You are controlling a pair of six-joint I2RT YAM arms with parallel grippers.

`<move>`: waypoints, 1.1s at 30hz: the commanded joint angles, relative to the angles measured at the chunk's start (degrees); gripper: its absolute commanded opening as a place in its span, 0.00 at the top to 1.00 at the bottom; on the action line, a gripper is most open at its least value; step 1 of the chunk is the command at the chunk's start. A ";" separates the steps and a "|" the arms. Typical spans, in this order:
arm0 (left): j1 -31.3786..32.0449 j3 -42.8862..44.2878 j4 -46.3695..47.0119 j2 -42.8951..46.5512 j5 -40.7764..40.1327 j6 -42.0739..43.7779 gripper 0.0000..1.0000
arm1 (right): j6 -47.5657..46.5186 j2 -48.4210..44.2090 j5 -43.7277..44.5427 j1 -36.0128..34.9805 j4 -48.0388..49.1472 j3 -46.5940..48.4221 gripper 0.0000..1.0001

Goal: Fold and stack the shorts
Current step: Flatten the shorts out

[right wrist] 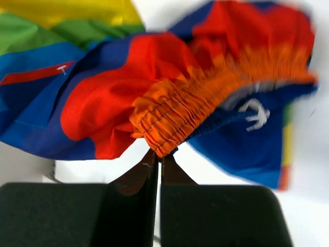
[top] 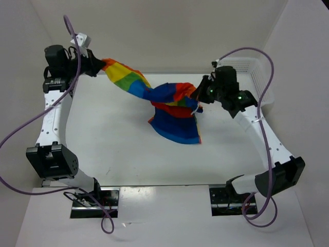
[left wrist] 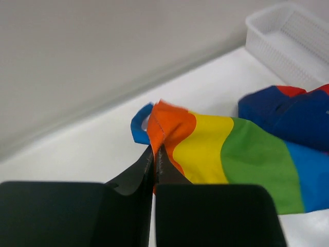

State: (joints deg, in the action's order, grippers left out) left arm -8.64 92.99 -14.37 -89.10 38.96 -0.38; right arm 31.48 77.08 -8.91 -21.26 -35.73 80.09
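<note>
- The shorts [top: 174, 110], in broad rainbow stripes, hang stretched between the two arms above the middle of the white counter [top: 113, 149].
- The left tool [top: 104, 65], in the upper left of the overhead view, is clenched on a red-orange corner of the fabric. In the left wrist view the two dark fingers [left wrist: 139, 172] are pressed together, with the orange edge pinched at their tips.
- From that corner a twisted band of orange, yellow, green and blue runs down to the right, towards the centre of the frame.
- The right tool [top: 198, 96], right of centre, is clamped on the gathered orange waistband. The right wrist view shows the ruffled elastic caught at the tips of its closed fingers [right wrist: 136, 175].
- Below the right tool the rest of the cloth droops in blue and red folds. Its lower blue edge reaches the counter near the centre.
- A white drawstring [right wrist: 255, 114] knot lies against the blue fabric, right of the waistband in the right wrist view.
- A white mesh basket [top: 257, 69] stands in the upper right corner of the counter, apart from the cloth.
</note>
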 commanded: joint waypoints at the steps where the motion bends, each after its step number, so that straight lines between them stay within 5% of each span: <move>1: -1.11 5.43 4.53 1.64 4.11 0.38 1.00 | -4.23 -0.35 -3.04 3.84 -2.24 9.19 1.00; 8: -3.40 20.29 4.44 3.23 5.08 0.38 1.00 | -7.39 -3.86 -4.80 5.17 -8.56 24.73 1.00; 14: -3.92 19.07 10.86 11.66 -2.74 0.38 1.00 | -8.11 -6.67 -6.74 5.17 -14.02 38.01 1.00; 19: -3.92 28.88 1.11 16.76 -8.80 0.38 1.00 | -6.09 -10.36 -6.12 5.17 -17.35 43.47 1.00; 28: -3.92 33.12 -4.87 21.86 -15.05 0.38 1.00 | 1.46 -14.58 -12.54 5.17 -17.98 43.48 1.00; 33: -3.40 36.12 -6.90 21.16 -17.25 0.38 1.00 | 5.07 -17.66 -12.19 5.17 -14.57 33.40 1.00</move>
State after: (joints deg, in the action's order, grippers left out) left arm -12.08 128.55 -19.53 -65.80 25.89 -0.27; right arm 33.08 59.94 -21.06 -16.25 -51.79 118.08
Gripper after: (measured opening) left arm 0.009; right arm 0.010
